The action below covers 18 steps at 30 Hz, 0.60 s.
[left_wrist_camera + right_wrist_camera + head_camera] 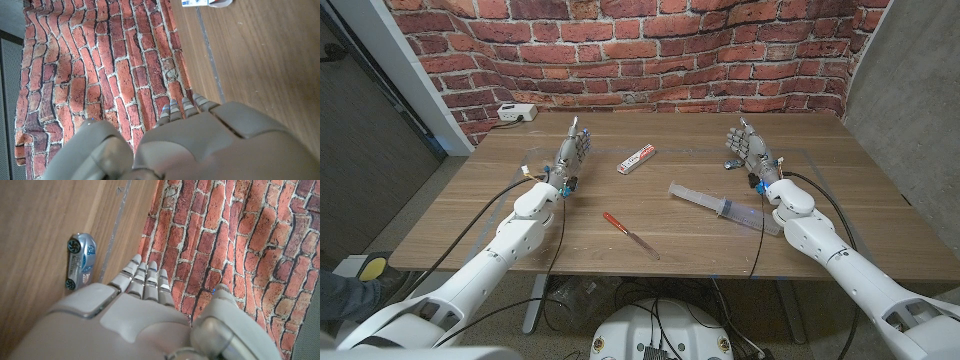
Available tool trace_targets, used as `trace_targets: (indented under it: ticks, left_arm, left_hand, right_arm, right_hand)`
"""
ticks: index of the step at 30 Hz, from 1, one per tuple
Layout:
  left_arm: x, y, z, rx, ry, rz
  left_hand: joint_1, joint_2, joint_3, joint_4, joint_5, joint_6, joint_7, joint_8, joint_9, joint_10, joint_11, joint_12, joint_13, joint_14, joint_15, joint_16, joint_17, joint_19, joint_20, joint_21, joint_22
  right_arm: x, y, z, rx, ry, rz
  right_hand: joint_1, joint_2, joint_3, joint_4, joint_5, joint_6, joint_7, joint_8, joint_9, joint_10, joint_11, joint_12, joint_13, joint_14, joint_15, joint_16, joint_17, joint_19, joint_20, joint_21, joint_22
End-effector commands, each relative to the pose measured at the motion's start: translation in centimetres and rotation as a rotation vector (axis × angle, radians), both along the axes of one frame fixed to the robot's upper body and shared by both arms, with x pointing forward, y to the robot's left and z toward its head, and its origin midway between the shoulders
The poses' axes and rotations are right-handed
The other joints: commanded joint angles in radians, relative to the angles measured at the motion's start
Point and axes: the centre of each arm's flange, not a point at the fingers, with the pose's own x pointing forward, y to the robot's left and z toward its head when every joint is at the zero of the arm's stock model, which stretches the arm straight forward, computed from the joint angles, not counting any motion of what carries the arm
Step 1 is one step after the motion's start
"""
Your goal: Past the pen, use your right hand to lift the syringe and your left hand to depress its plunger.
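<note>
Wooden tabletop (pixel 650 215) before a brick wall (pixel 640 50); contents, left to right.

White power strip (pixel 517 113): far left corner, against the wall.

Left hand (pixel 570 150): over the tabletop's left part, fingers (pixel 182 107) straight and released, holding nothing.

White tube (pixel 636 160): just right of that hand, toward the far side.

Red-tipped pen (pixel 630 235): near the front edge, lying diagonally.

Syringe (pixel 720 207): right of centre, beyond the pen, lying flat and slanted, untouched.

Toy car (pixel 80 260): silver-blue, just beside the right hand.

Right hand (pixel 748 148): fingers extended, released, empty.

Syringe (pixel 723 207) btwn pen (pixel 630 235) & right robot hand (pixel 748 150).
</note>
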Motion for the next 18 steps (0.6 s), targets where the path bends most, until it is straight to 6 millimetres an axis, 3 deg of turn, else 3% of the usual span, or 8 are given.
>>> trace_targets:
  ticks: [1,12,18]
  left_arm:
    - [-0.7,0.4,-0.2,-0.005,-0.013,-0.023]
    - [-2.6,1.0,0.3,0.021,-0.047,-0.017]
    - [-3.4,1.0,0.7,0.046,-0.066,-0.023]
  left_hand:
    - [0.007,0.001,-0.002,0.007,0.006,-0.002,0.006,0.006,0.005,0.001,0.005,0.004,0.002,-0.014,0.001,0.005,0.002,-0.012,-0.009,0.007,0.006]
    - [0.009,0.004,-0.003,0.006,0.007,0.001,0.007,0.007,0.005,0.003,0.004,0.004,0.002,-0.011,0.0,0.005,0.002,-0.018,-0.007,0.007,0.006]
    - [0.01,0.006,-0.004,0.006,0.008,0.007,0.006,0.009,0.005,0.007,0.005,0.005,0.002,-0.004,-0.001,0.008,0.002,-0.019,-0.007,0.007,0.006]
  right_arm:
    - [-1.7,0.4,-0.1,-0.02,-0.053,-0.016]
    - [-4.1,0.2,-0.2,-0.064,-0.107,-0.052]
    - [-5.4,-0.3,-0.2,-0.104,-0.136,-0.067]
  right_hand:
    - [0.007,-0.001,0.005,-0.001,0.005,0.013,0.001,0.007,0.003,0.01,0.0,0.005,0.004,0.01,-0.003,0.005,0.004,0.005,-0.002,0.004,0.003]
    - [-0.008,-0.015,-0.007,-0.001,0.003,0.052,-0.02,0.02,0.005,0.015,-0.006,0.004,0.005,0.014,-0.009,0.005,0.006,0.007,-0.001,-0.001,0.003]
    - [-0.01,-0.022,-0.011,-0.004,0.003,0.022,-0.017,0.007,0.006,0.012,-0.01,0.002,0.005,0.013,-0.011,0.003,0.006,0.007,0.0,-0.004,0.003]
